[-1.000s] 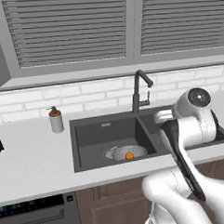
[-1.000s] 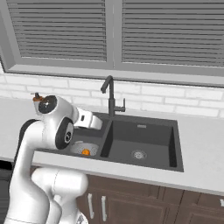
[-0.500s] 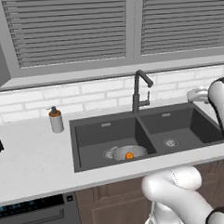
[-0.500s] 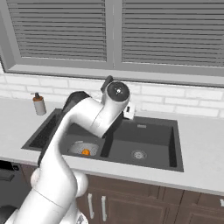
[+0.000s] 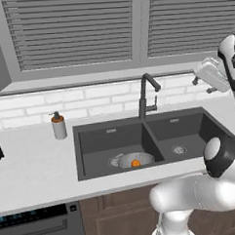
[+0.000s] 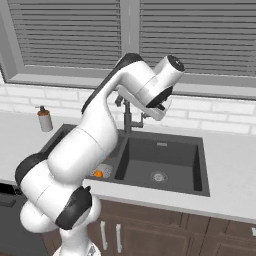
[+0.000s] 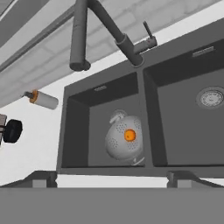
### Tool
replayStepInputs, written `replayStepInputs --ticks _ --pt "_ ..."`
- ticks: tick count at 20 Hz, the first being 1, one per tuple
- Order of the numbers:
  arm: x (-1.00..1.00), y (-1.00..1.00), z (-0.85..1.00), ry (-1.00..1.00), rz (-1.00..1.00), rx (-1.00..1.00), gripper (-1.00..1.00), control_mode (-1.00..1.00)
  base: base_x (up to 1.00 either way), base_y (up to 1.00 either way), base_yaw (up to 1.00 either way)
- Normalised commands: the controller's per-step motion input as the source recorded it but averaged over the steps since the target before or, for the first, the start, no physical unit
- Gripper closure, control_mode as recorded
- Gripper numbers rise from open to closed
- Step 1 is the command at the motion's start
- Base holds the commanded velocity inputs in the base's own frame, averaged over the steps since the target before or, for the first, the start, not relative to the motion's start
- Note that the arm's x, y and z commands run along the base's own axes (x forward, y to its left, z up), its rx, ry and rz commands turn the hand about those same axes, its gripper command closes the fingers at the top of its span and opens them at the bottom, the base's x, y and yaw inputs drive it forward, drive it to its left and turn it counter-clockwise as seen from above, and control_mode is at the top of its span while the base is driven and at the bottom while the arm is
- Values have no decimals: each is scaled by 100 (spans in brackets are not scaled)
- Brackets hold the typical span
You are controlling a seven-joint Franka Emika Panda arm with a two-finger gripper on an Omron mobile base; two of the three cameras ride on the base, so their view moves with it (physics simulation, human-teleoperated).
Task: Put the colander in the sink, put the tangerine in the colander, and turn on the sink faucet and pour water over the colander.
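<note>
The arm has swung up and over since a second ago: then its hand hung low in front of the sink's left basin, and now it is raised high, out over the right side of the sink (image 5: pixel 154 137), level with the window sill. From the left side the gripper (image 5: pixel 201 79) sits up near the right edge, well above the counter (image 5: pixel 39 167); from the right side the gripper (image 6: pixel 131 102) is close to the faucet top, mostly tucked behind the wrist. Nothing in the basin has shifted in that time.

The fingertips (image 7: pixel 43 178) show far apart at the bottom of the hand view, so the jaws stand wide with nothing between them.

The colander (image 5: pixel 135 160) sits on the floor of the left basin, partly over its drain, and the tangerine (image 5: pixel 135 163) lies inside it. The sink faucet (image 5: pixel 146 96) stands behind the divider between the basins, spout angled forward; I see no water running.

No writing or brand can be read anywhere; the soap pump bottle (image 5: pixel 58 126) on the counter left of the sink is plain.

The hand view looks down on the colander (image 7: pixel 124 139) so its holes and one loop handle are visible, with the tangerine (image 7: pixel 129 135) in the middle, plus the faucet's side lever (image 7: pixel 148 37). In the right base view the arm covers most of the left basin, leaving a sliver of colander and the tangerine (image 6: pixel 98 174).
</note>
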Motion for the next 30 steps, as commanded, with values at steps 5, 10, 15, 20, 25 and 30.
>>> replayStepInputs --ticks 5,10,15,20,25,30 --pt "69 46 -54 0 0 3 -100 -100 0 0 0" --pt "94 28 -20 7 0 7 -100 -100 0 0 0" --pt "100 7 8 19 0 8 -100 -100 0 0 0" --pt "83 2 1 20 0 0 -100 -100 0 0 0" --pt "21 10 -1 7 1 0 -100 -100 0 0 0" --pt "7 43 -22 7 1 0 -100 -100 0 0 0"
